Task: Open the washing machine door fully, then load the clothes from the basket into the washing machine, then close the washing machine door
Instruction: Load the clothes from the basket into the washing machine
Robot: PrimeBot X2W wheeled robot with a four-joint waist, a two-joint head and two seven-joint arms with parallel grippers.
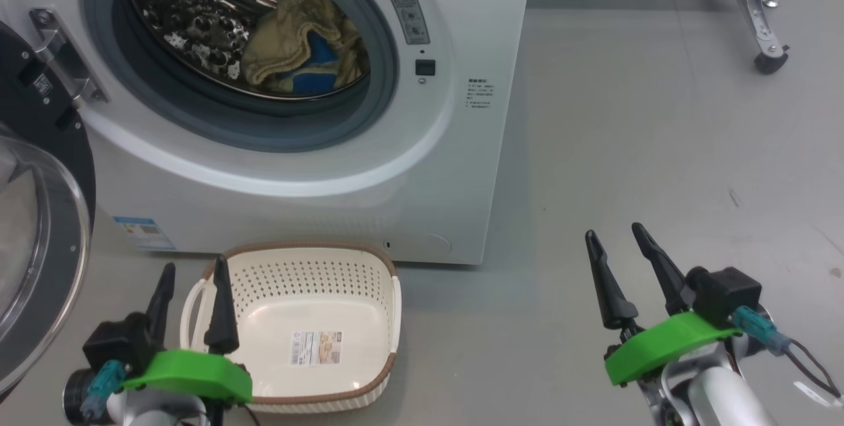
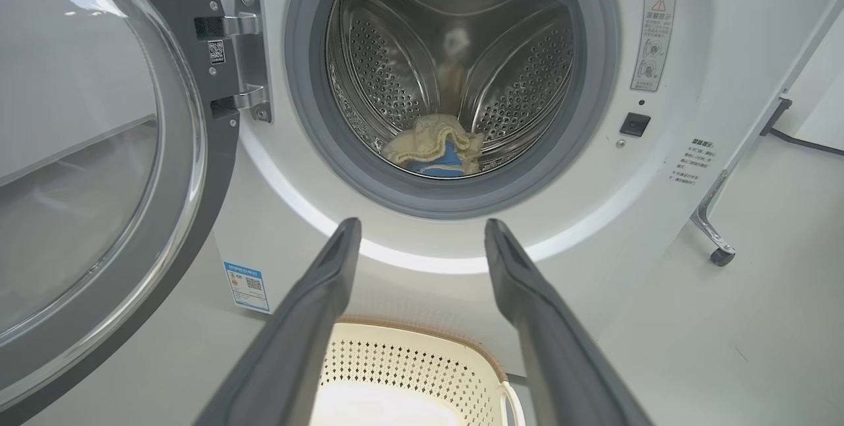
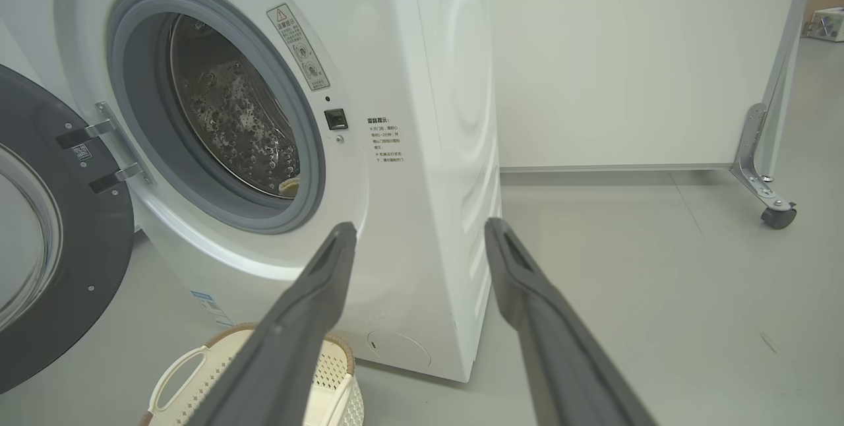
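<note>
Looking down from the head camera, you have the washing machine (image 1: 428,169) ahead on your left, standing on the grey floor (image 1: 659,149). The washing machine door (image 1: 33,116) stands wide open on its hinge (image 1: 62,53) at the left of the opening, black rim and clear glass bowl turned toward you. Inside the steel drum (image 1: 191,24), behind the grey seal (image 1: 264,126), the clothes (image 1: 297,43) lie in a crumpled cream-yellow heap with blue patches, low and toward the right. The basket (image 1: 310,274) sits on the floor just in front of the machine, below the opening, with a paper label (image 1: 318,347) flat on its bottom. Your left gripper (image 1: 195,262) hovers by the basket's left handle, its jaws spread wide and holding nothing; in the left wrist view they point at the open drum. Your right gripper (image 1: 612,229) hangs over the floor well to the right of the basket, its jaws equally wide apart and holding nothing; in the right wrist view they frame the machine's front right corner. 1 small blue sticker (image 1: 144,231) marks the lower left of the front panel, and a caster wheel (image 1: 770,60) stands well off at the far right.
</note>
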